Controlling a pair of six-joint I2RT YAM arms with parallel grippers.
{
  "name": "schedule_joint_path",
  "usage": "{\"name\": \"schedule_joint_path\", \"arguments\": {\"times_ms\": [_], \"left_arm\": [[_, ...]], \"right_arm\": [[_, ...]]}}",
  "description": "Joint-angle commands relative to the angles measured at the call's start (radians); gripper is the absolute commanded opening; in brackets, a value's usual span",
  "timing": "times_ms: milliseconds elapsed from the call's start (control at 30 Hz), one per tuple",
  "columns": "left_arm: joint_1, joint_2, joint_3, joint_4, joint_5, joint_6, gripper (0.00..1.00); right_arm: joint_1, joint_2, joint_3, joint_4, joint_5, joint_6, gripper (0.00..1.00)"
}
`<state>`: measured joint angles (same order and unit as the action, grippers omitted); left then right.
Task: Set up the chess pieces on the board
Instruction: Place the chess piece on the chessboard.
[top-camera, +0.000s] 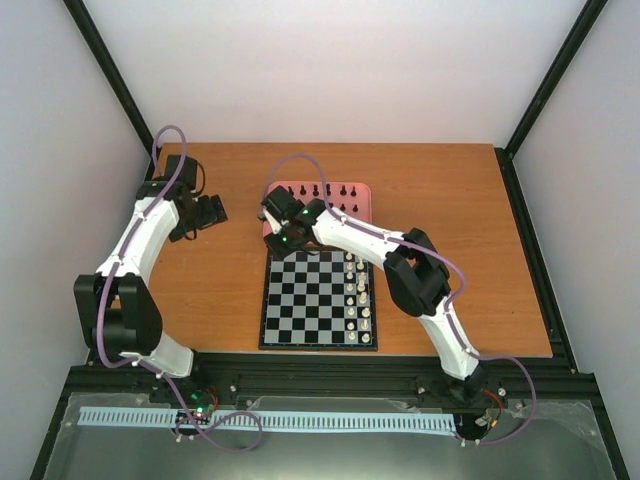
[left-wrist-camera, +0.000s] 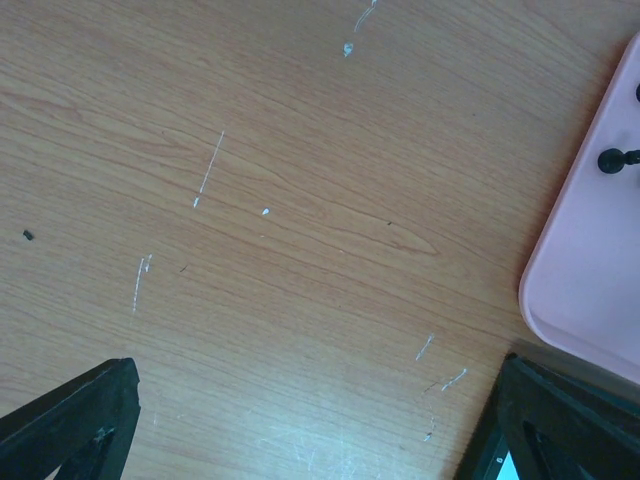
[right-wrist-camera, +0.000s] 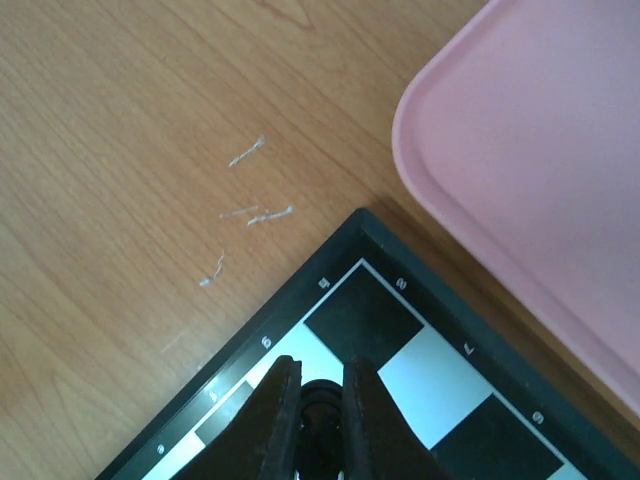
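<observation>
While pinching tiny black chess piece (right-wrist-camera: 320, 398) at black-and-white checked board (right-wrist-camera: 440, 380) corner
Narrow at right gripper (right-wrist-camera: 320, 375), spread wide at left gripper (left-wrist-camera: 310, 420).

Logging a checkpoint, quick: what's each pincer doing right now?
Left pincer: open, holding nothing.
Right pincer: closed on a black chess piece at a corner of the board.

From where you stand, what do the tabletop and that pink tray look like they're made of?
Tabletop: wood or wood-look laminate, matte finish; brown grain lines and pale scratches show.
Pink tray: probably moulded plastic, smooth and satin; the colour is even, with a rounded corner and raised rim.
</observation>
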<state>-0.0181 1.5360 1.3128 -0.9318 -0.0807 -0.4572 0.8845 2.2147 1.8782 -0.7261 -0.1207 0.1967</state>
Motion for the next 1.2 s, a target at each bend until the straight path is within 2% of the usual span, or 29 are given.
{"name": "schedule_joint_path", "arguments": {"times_ms": [0,500,1167], "left_arm": [[0.0,-0.031,-0.007,0.017,0.014,-0.002,1.0],[0.0,-0.068,-0.029,0.05,-0.007,0.05,1.0],[0.0,-0.078,-0.048,0.062,-0.007,0.072,1.0]], "right_arm": [[0.007,0.035,0.061,-0.019,0.011,0.006,0.03],[0.016,0.098,0.087,0.003,0.077,0.006,0.03],[0.016,0.151,0.133,-0.017,0.084,0.004,0.03]]}}
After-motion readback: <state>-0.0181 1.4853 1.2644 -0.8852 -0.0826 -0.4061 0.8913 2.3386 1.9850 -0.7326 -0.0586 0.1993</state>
